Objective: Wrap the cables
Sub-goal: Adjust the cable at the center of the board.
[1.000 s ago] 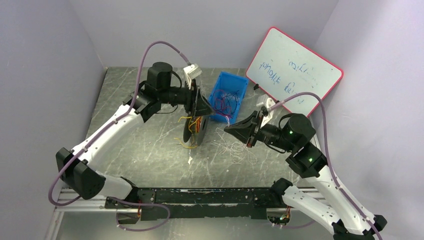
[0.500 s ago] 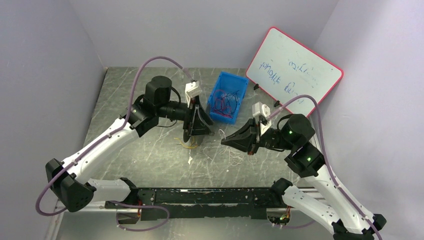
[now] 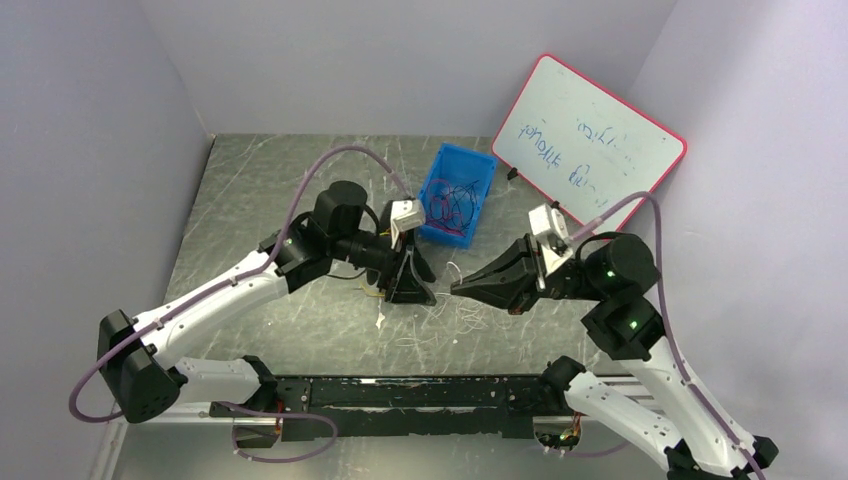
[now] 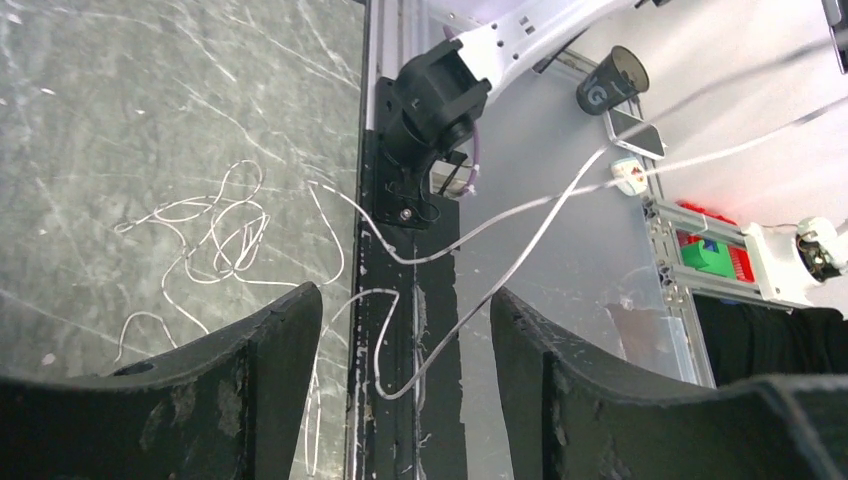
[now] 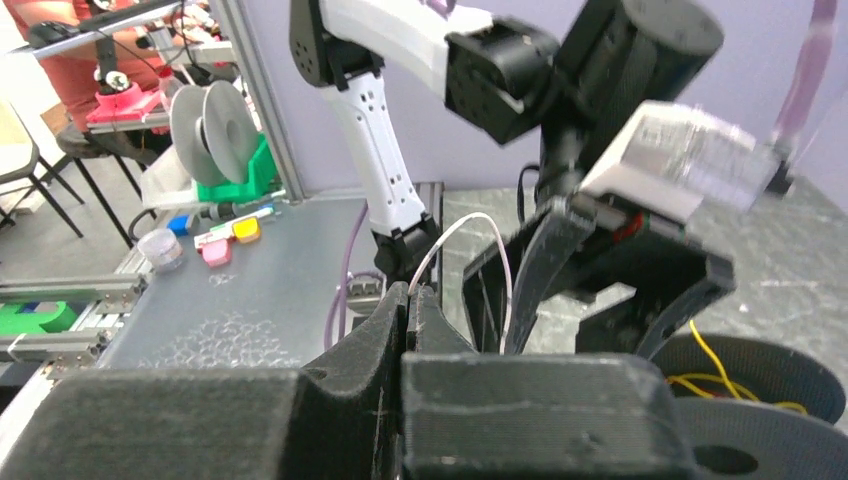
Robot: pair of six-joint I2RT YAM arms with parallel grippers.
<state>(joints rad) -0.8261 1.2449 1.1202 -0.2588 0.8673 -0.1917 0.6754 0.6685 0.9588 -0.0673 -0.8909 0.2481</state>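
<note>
A white cable (image 5: 478,214) is pinched in my shut right gripper (image 5: 413,292) and arcs up out of its tips. It runs on across the gap of my open left gripper (image 4: 405,300), where the white cable (image 4: 377,350) loops between the jaws, apart from both. In the top view the left gripper (image 3: 412,295) points nearly level, to the right and toward me, and the right gripper (image 3: 458,287) points at it from the right. More loose white cables (image 3: 455,315) (image 4: 215,230) lie on the table. Yellow cables (image 5: 700,375) sit on a black spool (image 5: 770,365) beside the left gripper.
A blue bin (image 3: 470,152) holding red and black cables (image 3: 447,205) stands just behind the two grippers. A whiteboard (image 3: 590,140) leans at the back right. The black rail (image 3: 400,392) with the arm bases runs along the near edge.
My left gripper has come forward and down from beside the blue bin to the table's middle. The right wrist has drawn back to the right, its tip a little nearer me.
</note>
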